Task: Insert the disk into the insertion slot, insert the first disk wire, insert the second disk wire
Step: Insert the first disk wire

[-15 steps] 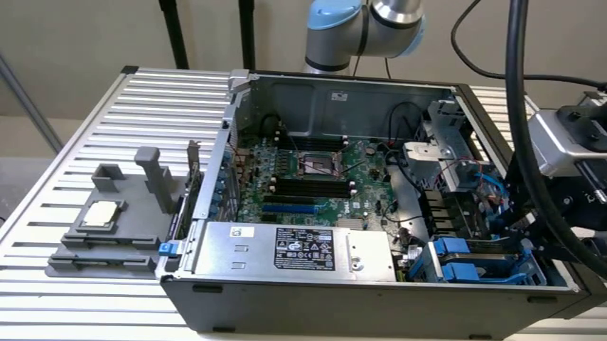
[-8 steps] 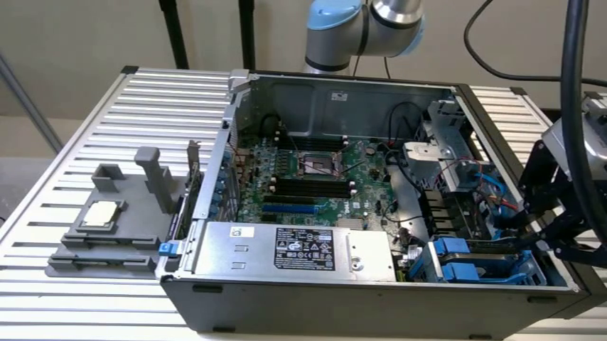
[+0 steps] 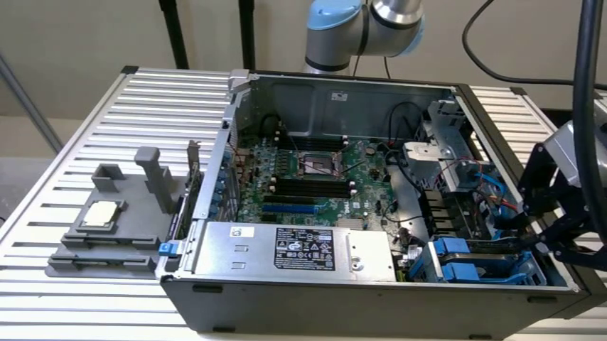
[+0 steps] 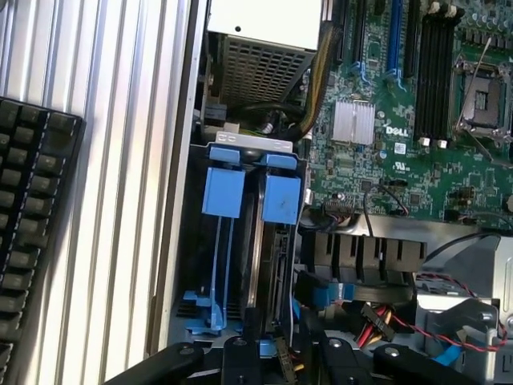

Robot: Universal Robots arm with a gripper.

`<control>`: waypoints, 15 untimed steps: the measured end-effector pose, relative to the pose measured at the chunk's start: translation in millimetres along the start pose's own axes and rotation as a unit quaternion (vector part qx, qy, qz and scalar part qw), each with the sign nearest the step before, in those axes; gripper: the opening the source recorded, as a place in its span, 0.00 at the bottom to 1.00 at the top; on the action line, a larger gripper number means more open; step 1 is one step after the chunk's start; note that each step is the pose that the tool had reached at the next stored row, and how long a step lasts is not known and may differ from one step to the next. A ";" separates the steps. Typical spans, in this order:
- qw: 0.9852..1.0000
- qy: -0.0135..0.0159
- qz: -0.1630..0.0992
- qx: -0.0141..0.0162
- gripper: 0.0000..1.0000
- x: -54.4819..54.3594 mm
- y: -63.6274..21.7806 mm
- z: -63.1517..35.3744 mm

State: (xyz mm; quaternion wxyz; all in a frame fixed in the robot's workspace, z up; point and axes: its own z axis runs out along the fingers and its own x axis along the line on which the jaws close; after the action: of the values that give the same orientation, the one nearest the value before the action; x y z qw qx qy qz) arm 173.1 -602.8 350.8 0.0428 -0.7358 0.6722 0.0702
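Just beside claw [image 4: 282, 359]: insertion slot [image 4: 224, 192]

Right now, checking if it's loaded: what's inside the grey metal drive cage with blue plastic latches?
Inside the cage: blue plastic rails and a dark slab edge; the rest is hidden in shadow.

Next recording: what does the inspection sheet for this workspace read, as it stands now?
Surface: slatted metal table carrying an open computer case.
Job's things: insertion slot with blue rails, in the case's corner; cannot tell whether the disk is seated in it.
Clutter: grey fixture holding a small silver chip; keyboard beside the case.
Grippers: gripper hovers over the insertion slot, jaws open, holding nothing.
Cables: red, black and blue wires lie loose beside the slot.
Surroundings: beige wall, black poles.
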 end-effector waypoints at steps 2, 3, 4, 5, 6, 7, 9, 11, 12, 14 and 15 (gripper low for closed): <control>1.000 -0.003 -0.007 -0.001 0.33 0.1 -0.6 1.2; 1.000 -0.004 -0.010 -0.001 0.33 0.3 -1.1 1.9; 1.000 -0.005 -0.012 -0.002 0.33 0.5 -1.6 2.6; 1.000 -0.005 -0.015 -0.002 0.33 0.7 -2.2 3.3; 1.000 -0.006 -0.017 -0.002 0.33 0.9 -2.9 4.0; 1.000 -0.007 -0.020 -0.002 0.33 1.0 -3.5 4.5; 1.000 -0.010 -0.025 -0.003 0.33 1.2 -4.6 5.1; 0.999 -0.014 -0.030 -0.004 0.33 1.4 -5.5 5.6; 0.999 -0.015 -0.033 -0.004 0.33 1.4 -6.0 5.8; 0.999 -0.018 -0.039 -0.005 0.33 1.6 -7.0 6.1; 0.999 -0.019 -0.042 -0.005 0.33 1.7 -7.5 6.2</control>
State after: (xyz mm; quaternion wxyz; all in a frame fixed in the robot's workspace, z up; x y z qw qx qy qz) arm 180.4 -602.7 344.2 0.0549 -0.7623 0.6392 0.0856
